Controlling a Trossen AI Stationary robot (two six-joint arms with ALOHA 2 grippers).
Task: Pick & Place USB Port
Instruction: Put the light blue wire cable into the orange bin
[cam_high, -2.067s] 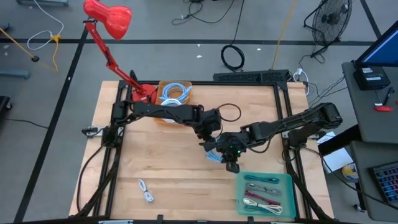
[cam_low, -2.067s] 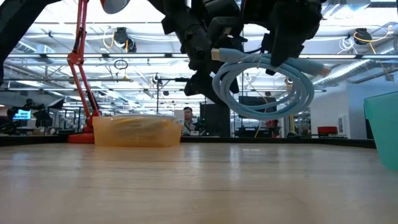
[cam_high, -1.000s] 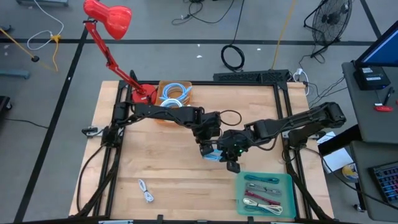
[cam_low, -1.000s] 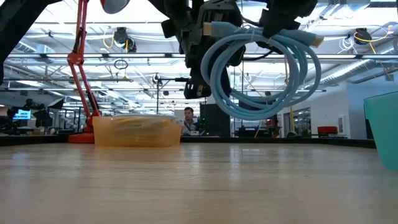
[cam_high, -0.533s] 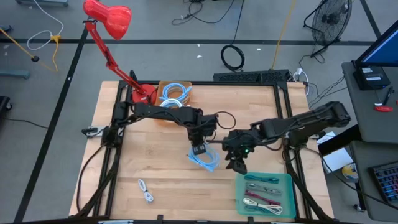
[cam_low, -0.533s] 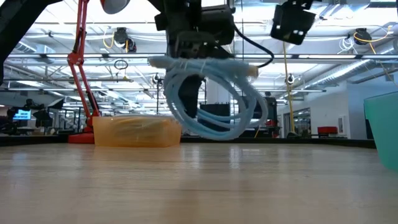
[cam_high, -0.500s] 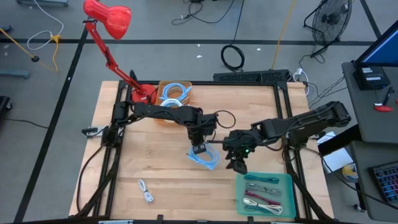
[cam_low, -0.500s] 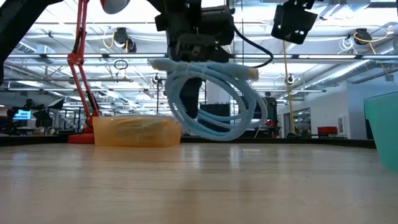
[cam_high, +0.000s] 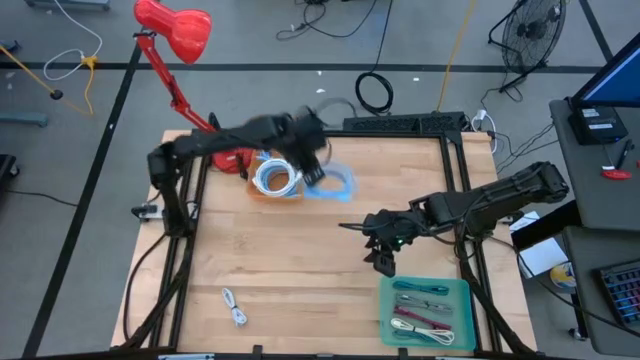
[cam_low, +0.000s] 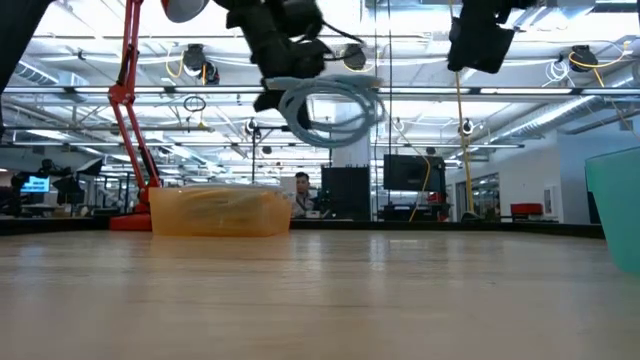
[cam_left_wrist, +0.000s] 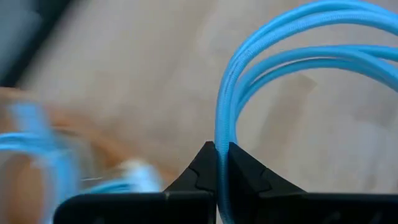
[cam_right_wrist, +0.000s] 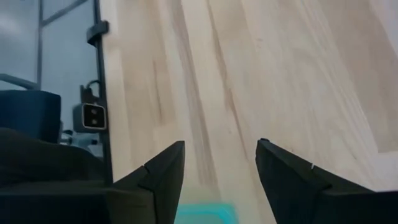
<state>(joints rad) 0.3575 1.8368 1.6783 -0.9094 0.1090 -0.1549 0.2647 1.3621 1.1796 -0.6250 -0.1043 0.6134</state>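
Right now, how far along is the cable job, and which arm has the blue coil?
Done: the teal tray already holds several cables.

In hand: the left gripper is shut on the blue coiled cable, carried in the air beside the orange bin, which holds another coil. The right gripper hangs open and empty near the tray.

Left: setting this coil down, and the white cable lying on the table.
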